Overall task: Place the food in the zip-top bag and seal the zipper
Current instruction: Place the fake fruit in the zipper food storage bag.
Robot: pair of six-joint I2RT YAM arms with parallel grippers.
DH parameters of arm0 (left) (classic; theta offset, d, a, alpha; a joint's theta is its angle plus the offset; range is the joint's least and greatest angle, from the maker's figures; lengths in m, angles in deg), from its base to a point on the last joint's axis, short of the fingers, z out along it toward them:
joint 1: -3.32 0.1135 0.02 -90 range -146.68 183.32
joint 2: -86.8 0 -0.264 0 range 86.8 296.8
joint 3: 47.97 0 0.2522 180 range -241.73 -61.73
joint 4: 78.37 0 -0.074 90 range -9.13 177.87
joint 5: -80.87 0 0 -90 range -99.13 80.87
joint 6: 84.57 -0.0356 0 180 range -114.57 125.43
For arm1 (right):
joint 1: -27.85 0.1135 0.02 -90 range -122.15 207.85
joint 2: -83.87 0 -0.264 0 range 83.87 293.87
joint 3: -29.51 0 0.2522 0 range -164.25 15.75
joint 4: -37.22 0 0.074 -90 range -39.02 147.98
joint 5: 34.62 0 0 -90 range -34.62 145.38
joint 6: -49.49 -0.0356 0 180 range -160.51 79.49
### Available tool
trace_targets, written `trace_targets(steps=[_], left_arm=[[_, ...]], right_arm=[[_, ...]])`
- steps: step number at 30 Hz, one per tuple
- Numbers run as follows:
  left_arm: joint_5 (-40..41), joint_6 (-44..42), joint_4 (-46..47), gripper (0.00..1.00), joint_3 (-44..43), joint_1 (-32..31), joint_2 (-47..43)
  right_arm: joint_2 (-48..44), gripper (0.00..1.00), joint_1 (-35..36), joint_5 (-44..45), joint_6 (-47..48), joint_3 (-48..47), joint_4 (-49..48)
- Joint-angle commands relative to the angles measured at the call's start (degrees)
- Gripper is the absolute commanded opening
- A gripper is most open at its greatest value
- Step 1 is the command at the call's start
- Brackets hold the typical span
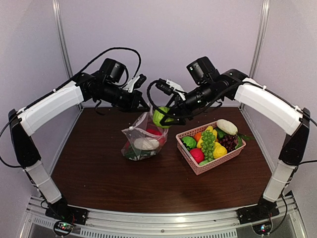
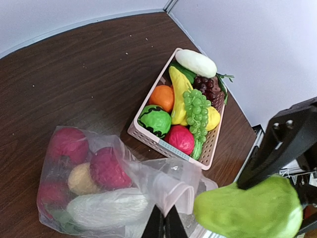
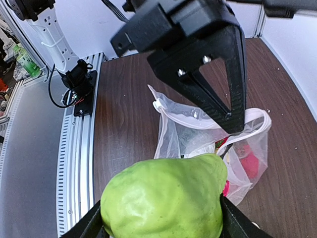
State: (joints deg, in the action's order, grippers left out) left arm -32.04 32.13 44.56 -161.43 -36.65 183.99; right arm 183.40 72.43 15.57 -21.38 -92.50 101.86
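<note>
The clear zip-top bag (image 1: 142, 140) stands on the table, holding red, white and yellow food. My left gripper (image 1: 144, 105) is shut on the bag's mouth edge (image 2: 171, 194) and holds it up and open. My right gripper (image 1: 165, 115) is shut on a green fruit (image 1: 160, 117), held just above and to the right of the bag's mouth. The fruit fills the right wrist view (image 3: 166, 198) and shows in the left wrist view (image 2: 250, 210). The bag's mouth with its small white slider (image 3: 157, 105) lies below the fruit.
A pink lattice basket (image 1: 197, 165) right of the bag holds more food: green grapes (image 1: 208, 142), a white vegetable (image 1: 227, 127), red, orange and yellow pieces. The booth walls close in the back and sides. The metal rail (image 1: 163, 218) runs along the near edge.
</note>
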Motion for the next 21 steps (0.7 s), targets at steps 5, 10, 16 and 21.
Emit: trace_targets(steps=[5, 10, 16, 21], left_arm=[[1.02, -0.59, 1.47, 0.0, 0.47, -0.11, -2.18], [1.27, -0.66, 1.56, 0.0, 0.66, -0.11, -1.86], [1.01, -0.6, 1.56, 0.0, 0.36, -0.11, -1.36], [0.51, -0.42, 1.44, 0.0, 0.09, -0.11, -1.63]], right_arm=[[-2.0, 0.51, 0.86, 0.97, 0.11, -2.49, 1.74], [-6.71, 0.52, 0.96, 2.41, 0.9, -1.75, 2.5], [-7.18, 0.53, 1.48, 0.67, 1.57, 1.64, 3.23], [-4.22, 0.53, 2.09, 2.67, 0.38, 2.38, 2.56]])
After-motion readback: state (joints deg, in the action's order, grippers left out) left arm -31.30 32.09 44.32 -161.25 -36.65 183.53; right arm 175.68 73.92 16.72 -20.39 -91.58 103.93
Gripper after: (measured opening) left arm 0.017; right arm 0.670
